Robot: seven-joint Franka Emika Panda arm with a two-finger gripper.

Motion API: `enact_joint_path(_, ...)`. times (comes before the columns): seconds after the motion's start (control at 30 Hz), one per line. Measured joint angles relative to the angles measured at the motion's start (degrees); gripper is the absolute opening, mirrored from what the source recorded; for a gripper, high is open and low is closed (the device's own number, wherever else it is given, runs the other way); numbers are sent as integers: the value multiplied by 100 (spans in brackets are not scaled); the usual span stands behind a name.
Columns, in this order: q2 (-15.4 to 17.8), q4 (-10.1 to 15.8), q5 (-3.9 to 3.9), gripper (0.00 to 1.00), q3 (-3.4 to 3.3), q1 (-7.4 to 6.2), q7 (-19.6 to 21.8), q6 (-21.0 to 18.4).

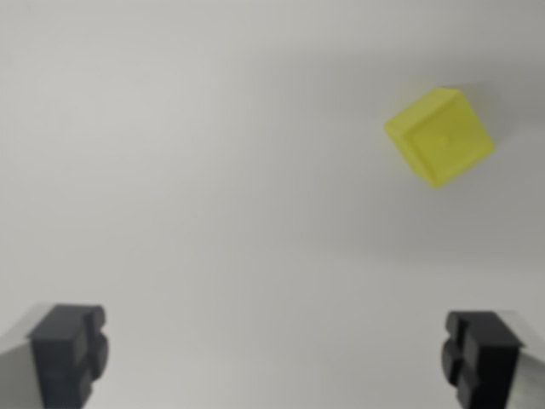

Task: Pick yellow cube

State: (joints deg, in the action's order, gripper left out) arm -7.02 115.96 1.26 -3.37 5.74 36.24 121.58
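I see my gripper [274, 362] spread wide, holding nothing; the yellow cube [440, 136] sits upper right in the wrist view on the white table [187, 170], rotated cornerwise, unlabelled so far as the blur shows

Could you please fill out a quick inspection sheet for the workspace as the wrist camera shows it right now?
Surface: plain white tabletop, evenly lit, no marks or spills visible; the picture is somewhat blurred.
Job's things: one yellow cube resting on the surface in the wrist view's upper right, turned at an angle to the picture edges, casting a soft shadow.
Clutter: nothing seen.
Grippers: gripper open, its two dark fingertips far apart at the bottom corners of the view, holding nothing; the cube lies beyond them and toward the wrist view's right, not between them.
Cables: nothing seen.
Surroundings: nothing seen beyond the white surface; no table edge or person in view.
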Motion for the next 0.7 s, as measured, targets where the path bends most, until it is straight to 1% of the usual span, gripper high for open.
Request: enact_joint_path(0.7, -478, 194, 7, 100, 0, 267, -1181, 693)
